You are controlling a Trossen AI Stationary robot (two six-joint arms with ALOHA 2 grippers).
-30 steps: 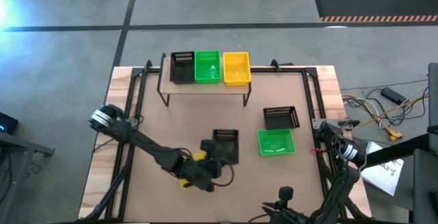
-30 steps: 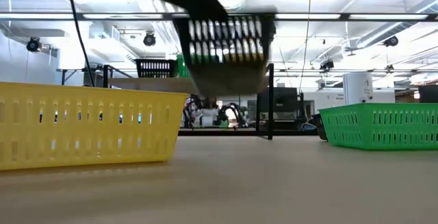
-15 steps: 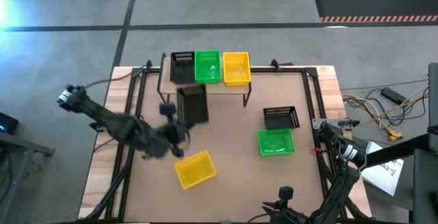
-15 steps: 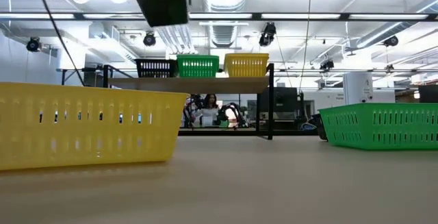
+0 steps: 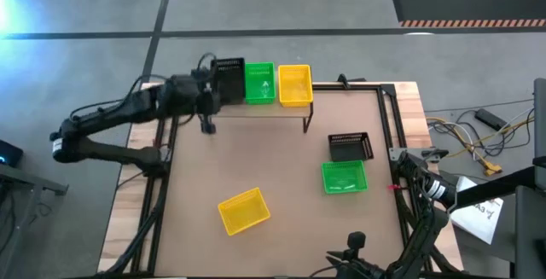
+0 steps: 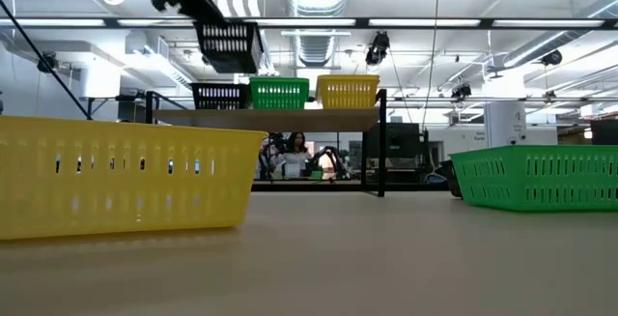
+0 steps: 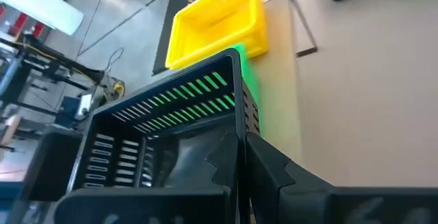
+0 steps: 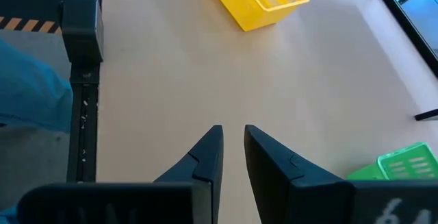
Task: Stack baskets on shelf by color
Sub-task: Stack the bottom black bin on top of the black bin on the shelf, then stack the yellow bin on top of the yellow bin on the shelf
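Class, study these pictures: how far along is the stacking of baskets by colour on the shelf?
Done: a black basket, green basket and yellow basket line the shelf. In hand: the left hand holds a second black basket above the first. Left: loose black basket, loose green basket and loose yellow basket on the table. The right hand waits.

An industrial lab or workshop: bare grey concrete floor (image 5: 341, 6), striped black-and-orange hazard mat (image 5: 465, 6), exposed white ceiling ducts (image 6: 314, 41), loose yellow cables (image 5: 473, 142).

black baskets (image 5: 228, 71): 3 | green baskets (image 5: 259, 83): 2 | yellow baskets (image 5: 294, 85): 2 | shelf (image 5: 256, 108): 1
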